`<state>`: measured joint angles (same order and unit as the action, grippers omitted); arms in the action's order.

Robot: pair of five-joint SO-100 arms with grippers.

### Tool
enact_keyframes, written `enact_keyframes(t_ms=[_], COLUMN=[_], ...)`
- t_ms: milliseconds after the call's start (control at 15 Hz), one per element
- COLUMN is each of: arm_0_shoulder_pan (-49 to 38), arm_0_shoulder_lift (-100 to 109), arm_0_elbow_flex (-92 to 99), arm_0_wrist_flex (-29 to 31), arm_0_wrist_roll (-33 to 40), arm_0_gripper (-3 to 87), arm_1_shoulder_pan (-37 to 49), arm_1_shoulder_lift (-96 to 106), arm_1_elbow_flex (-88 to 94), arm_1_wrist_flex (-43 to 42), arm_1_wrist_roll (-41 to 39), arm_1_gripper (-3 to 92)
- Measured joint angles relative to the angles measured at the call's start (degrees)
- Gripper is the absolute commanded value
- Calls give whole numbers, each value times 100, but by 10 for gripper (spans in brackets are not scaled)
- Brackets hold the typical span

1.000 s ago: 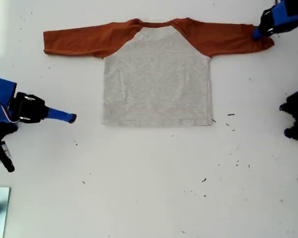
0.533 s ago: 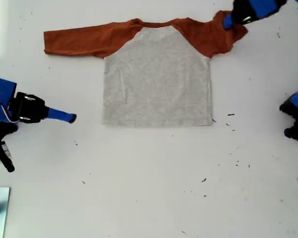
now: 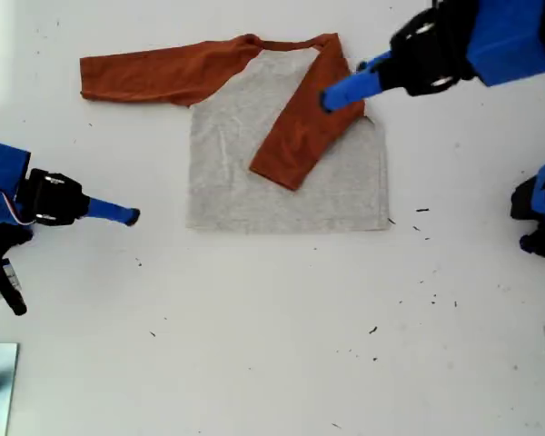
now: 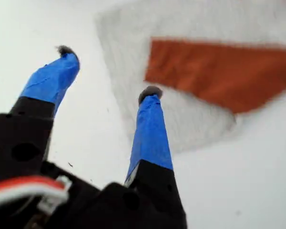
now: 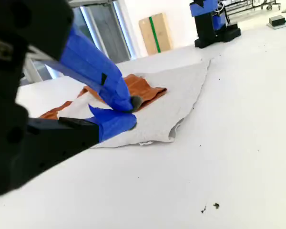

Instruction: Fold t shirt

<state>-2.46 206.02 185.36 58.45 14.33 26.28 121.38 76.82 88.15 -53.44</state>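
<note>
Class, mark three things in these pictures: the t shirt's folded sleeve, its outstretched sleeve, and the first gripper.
folded sleeve [image 3: 295, 145]: exterior view, middle of the orange strip lying across the grey body.
outstretched sleeve [image 3: 145, 77]: exterior view, mid-length.
my first gripper [image 4: 107, 71]: first wrist view, midway between its open fingertips.

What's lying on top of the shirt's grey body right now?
One rust-orange sleeve lies folded diagonally across the t shirt body. The fabric beneath it is hidden; no print shows.
</note>
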Motion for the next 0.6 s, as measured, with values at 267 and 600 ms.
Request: enact_keyframes(t_ms=[267,600], arm_0_shoulder_pan=[-88,-88], arm_0_shoulder_lift=[0,-62], arm_0_elbow_flex=[0,-9], arm_0_wrist_flex=[0,-35], arm_0_wrist_roll=[-123,-2057], arm_0_gripper=[-2,-3], arm_1_shoulder_pan=[589,791], arm_1_shoulder_lift=[870,2276], arm_1_elbow_flex=[4228,7594], arm_1_wrist_flex=[-1178,-2443], arm_1_wrist_roll=[413,861], arm_1_gripper=[37,36])
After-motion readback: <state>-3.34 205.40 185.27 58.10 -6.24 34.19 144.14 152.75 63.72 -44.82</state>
